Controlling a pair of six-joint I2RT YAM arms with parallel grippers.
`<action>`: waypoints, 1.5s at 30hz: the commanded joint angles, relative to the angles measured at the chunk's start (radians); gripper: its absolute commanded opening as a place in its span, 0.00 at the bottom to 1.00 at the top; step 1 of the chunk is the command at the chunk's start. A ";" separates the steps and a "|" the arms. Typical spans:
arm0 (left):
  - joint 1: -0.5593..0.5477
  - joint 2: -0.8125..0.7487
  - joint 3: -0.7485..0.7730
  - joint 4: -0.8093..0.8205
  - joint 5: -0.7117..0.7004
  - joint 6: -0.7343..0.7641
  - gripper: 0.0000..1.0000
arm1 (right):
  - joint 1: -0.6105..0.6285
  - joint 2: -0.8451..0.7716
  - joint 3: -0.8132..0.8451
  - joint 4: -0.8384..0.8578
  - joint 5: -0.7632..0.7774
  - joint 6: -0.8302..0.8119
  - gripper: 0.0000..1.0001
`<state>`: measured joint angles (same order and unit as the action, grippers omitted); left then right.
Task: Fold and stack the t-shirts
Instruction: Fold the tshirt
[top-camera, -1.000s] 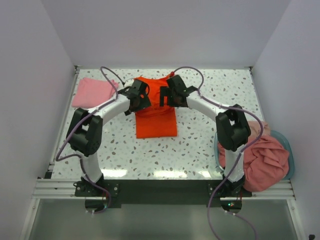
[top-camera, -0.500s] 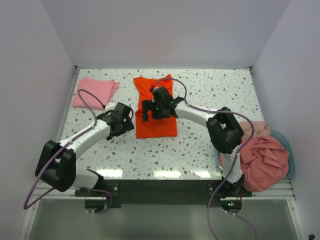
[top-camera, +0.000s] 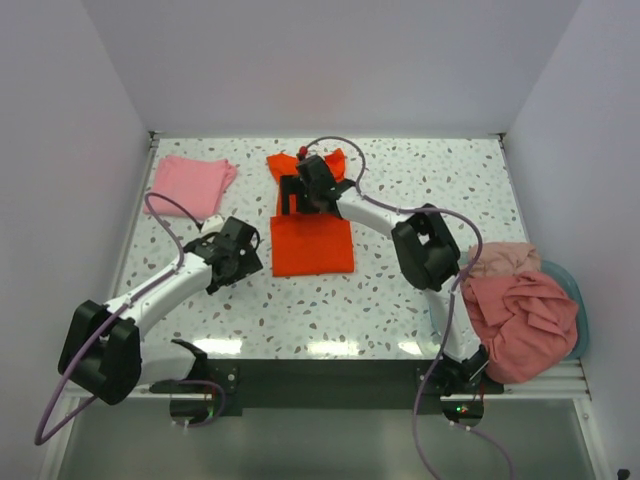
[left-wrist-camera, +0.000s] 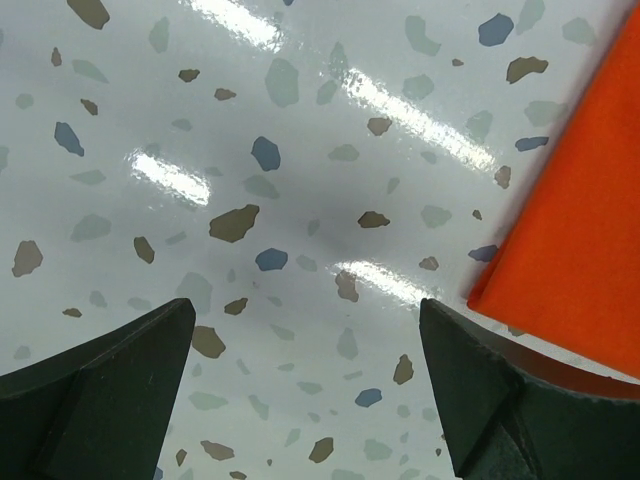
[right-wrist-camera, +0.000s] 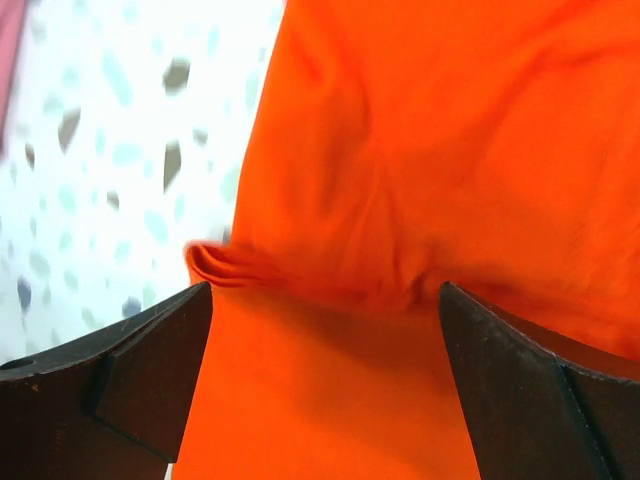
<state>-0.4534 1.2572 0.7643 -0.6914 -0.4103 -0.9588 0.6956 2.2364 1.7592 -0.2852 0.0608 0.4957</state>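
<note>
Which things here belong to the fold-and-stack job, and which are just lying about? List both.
Part of the job:
- orange-red t-shirt, partly folded, mid-table
- folded light pink t-shirt, far left corner
- heap of salmon-pink t-shirts, at the right edge

Just lying about:
- teal tub under that heap
- speckled table

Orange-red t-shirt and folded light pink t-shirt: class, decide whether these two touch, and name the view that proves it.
Apart. The top external view shows bare speckled table between the light pink t-shirt and the orange-red t-shirt.
</note>
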 joint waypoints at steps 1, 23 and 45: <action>0.007 -0.024 -0.022 -0.008 0.005 -0.020 1.00 | -0.042 0.040 0.107 0.086 0.119 -0.002 0.99; 0.007 0.231 -0.002 0.417 0.377 0.146 0.91 | -0.079 -0.606 -0.777 0.080 -0.009 0.237 0.78; 0.002 0.254 -0.137 0.515 0.464 0.106 0.21 | -0.076 -0.580 -0.932 0.171 -0.114 0.340 0.32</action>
<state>-0.4515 1.4879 0.6701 -0.1520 0.0174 -0.8555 0.6151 1.6485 0.8513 -0.1600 -0.0223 0.8089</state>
